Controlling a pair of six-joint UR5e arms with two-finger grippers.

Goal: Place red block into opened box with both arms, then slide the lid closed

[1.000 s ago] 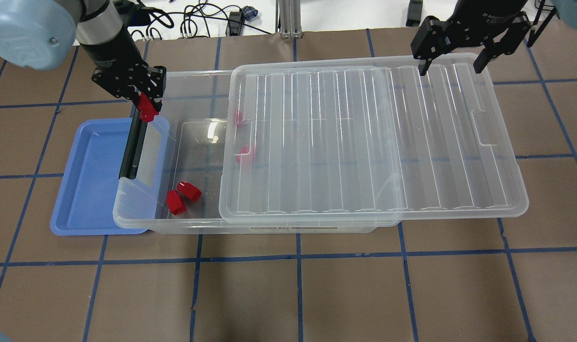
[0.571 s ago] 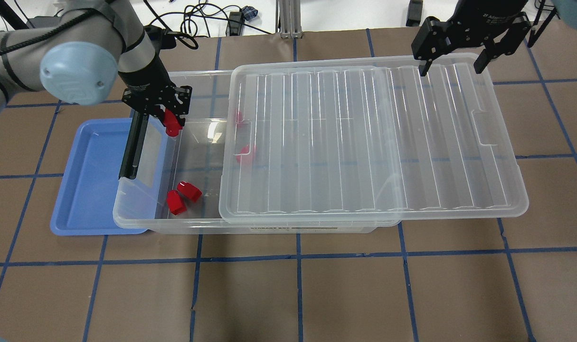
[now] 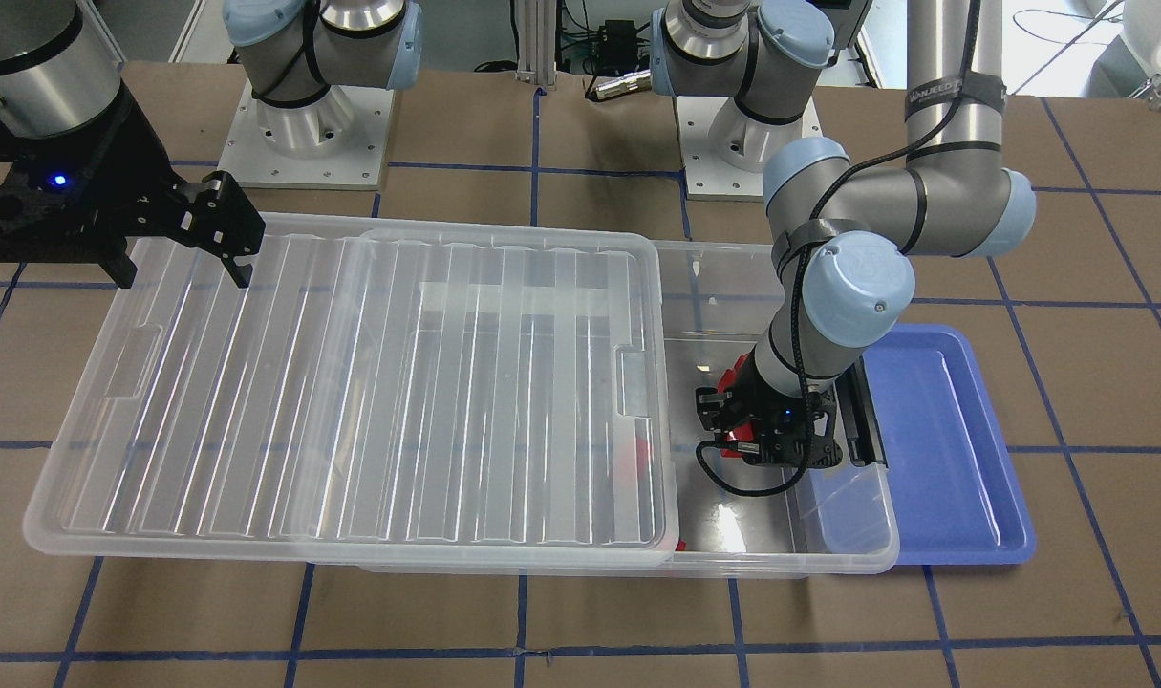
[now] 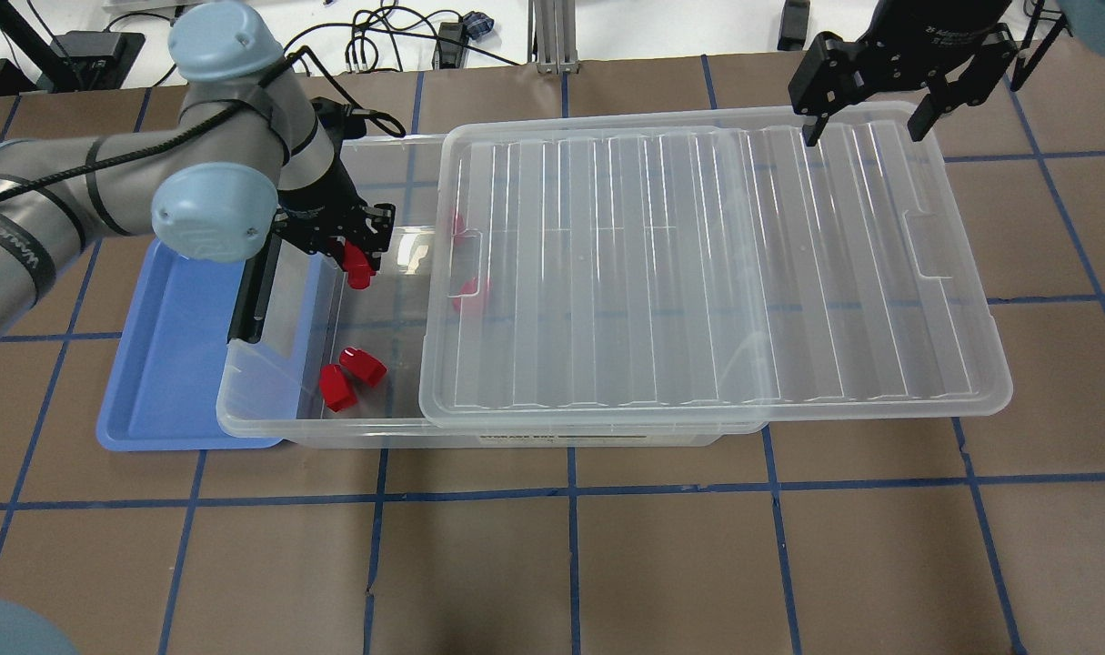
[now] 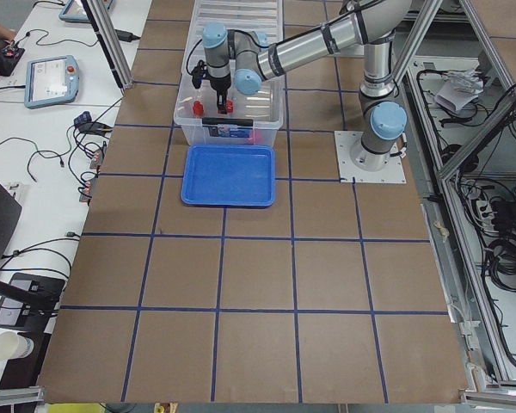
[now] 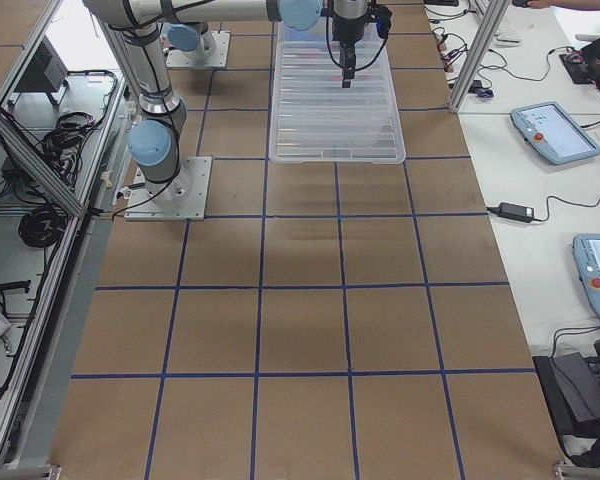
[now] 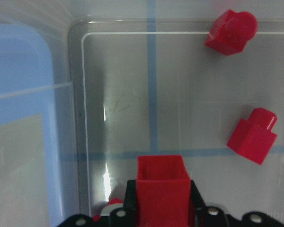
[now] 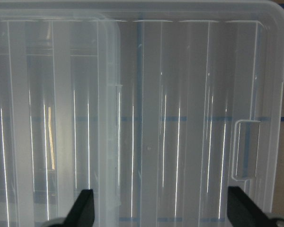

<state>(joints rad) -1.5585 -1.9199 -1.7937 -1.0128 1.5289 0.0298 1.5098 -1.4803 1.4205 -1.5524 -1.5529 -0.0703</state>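
Note:
My left gripper is shut on the red block and hangs over the uncovered left part of the box. The left wrist view shows the red block clamped between the black fingers, above the box floor. The ribbed lid lies on the box, shifted right and overhanging its right end. My right gripper is open above the lid's far right corner, and in the right wrist view both fingers straddle nothing over the lid.
Two more red blocks lie on the box floor near the front wall, and two others show faintly under the lid's edge. A blue tray sits against the box's left end, partly under it. The black latch bar runs along that end.
My left gripper has carried the red block rightward from above the latch end to over the open box floor, and the arm has swung further into view. The right gripper and lid have not moved.

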